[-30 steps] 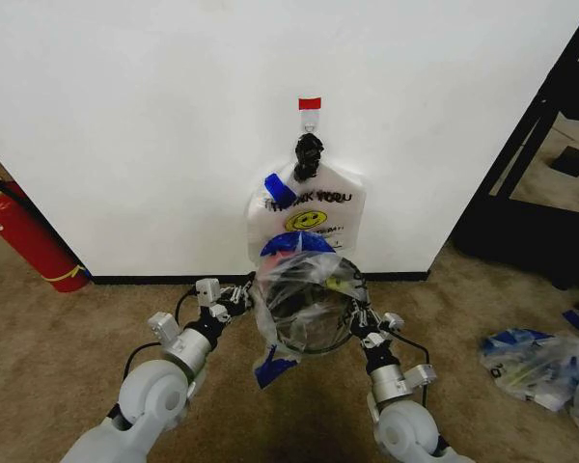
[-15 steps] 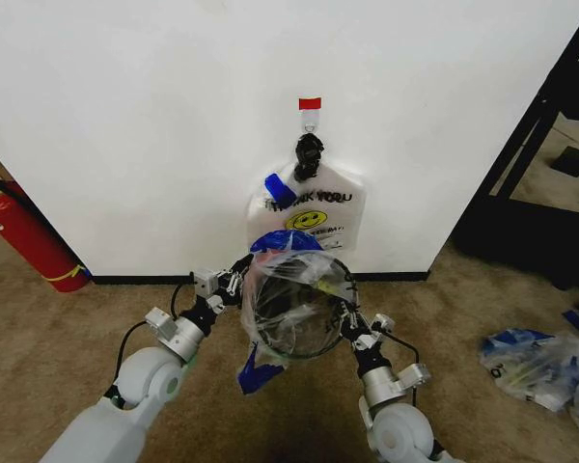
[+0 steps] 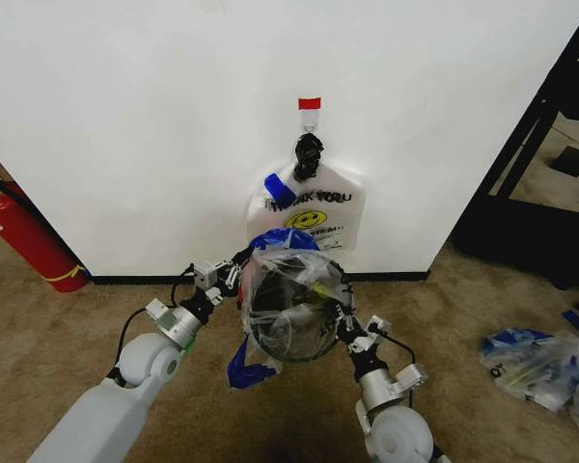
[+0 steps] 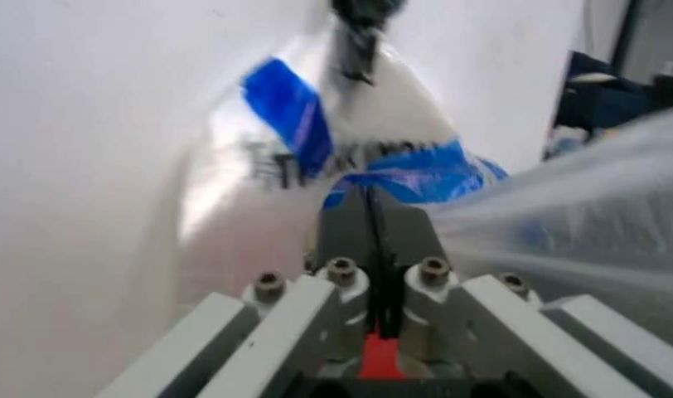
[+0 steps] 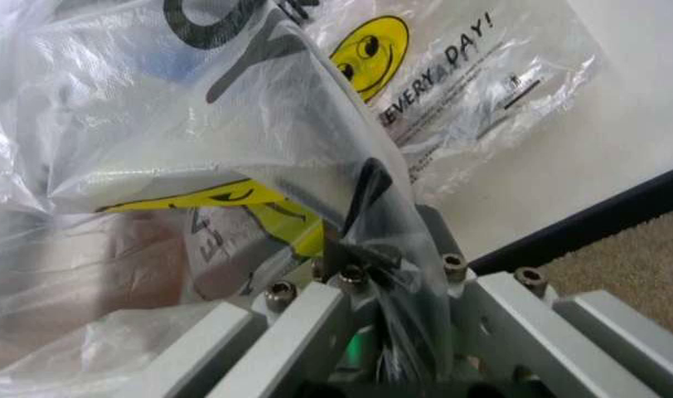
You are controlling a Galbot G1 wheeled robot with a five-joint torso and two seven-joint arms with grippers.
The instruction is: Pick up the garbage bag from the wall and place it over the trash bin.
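**Clear bag stretched over the black bin**

While both arms are reaching forward in the head view, the crinkly clear plastic garbage bag with blue tape patches [image 3: 291, 301] is lying spread over the round black mesh trash bin [image 3: 291, 340], below the white smiley bag [image 3: 309, 214] on the white wall [image 3: 135, 125]. In the left wrist view, the left gripper [image 4: 370, 217] is pinching the bag's edge with its jaws pressed together. In the right wrist view, the right gripper [image 5: 365, 253] is clamping the film.

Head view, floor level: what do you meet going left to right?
Fire extinguisher → left gripper → garbage bag stretched over the trash bin → right gripper → heap of bags.
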